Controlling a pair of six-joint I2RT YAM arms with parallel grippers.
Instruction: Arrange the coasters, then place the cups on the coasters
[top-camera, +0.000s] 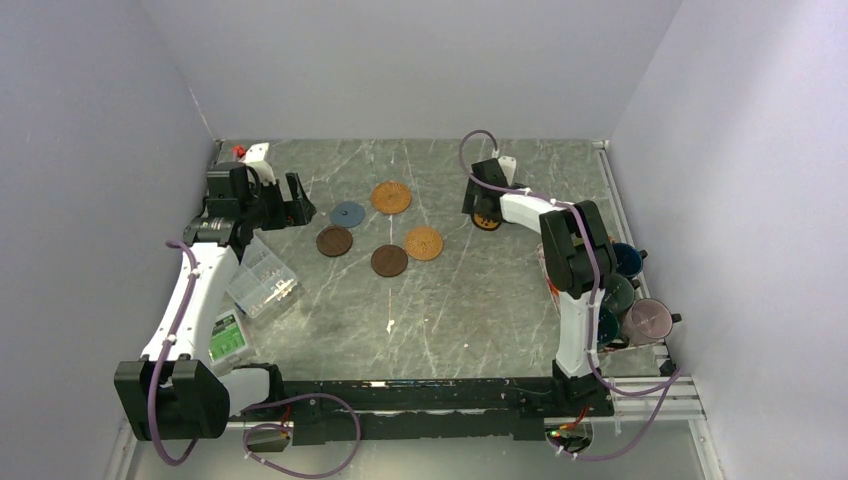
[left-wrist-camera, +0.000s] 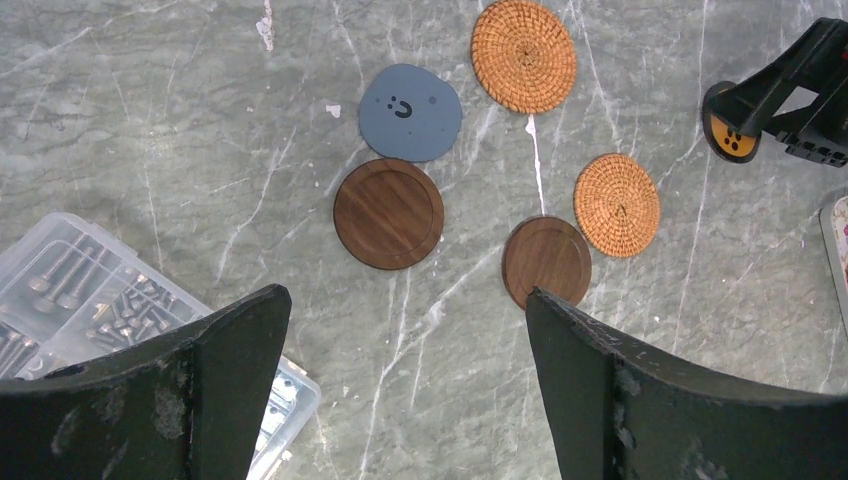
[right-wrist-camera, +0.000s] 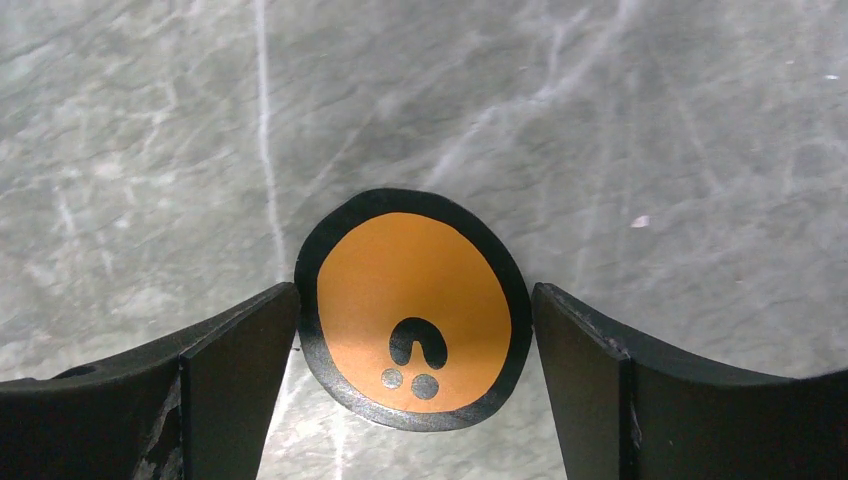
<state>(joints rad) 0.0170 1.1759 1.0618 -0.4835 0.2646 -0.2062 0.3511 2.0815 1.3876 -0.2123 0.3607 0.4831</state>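
Note:
An orange coaster with a black rim lies flat on the marble table. My right gripper stands open astride it, each finger close against the rim. From above, that gripper is at the back, right of centre. Five more coasters lie mid-table: blue-grey, two tan woven, two dark brown. My left gripper hangs open and empty above the table near the brown coaster. Cups cluster at the right edge: dark blue, dark green, mauve-grey.
A clear plastic box of small parts sits by the left arm, with a green-labelled packet nearer the front. The right arm's links hide part of the cup cluster. Walls close in on the table's left, back and right.

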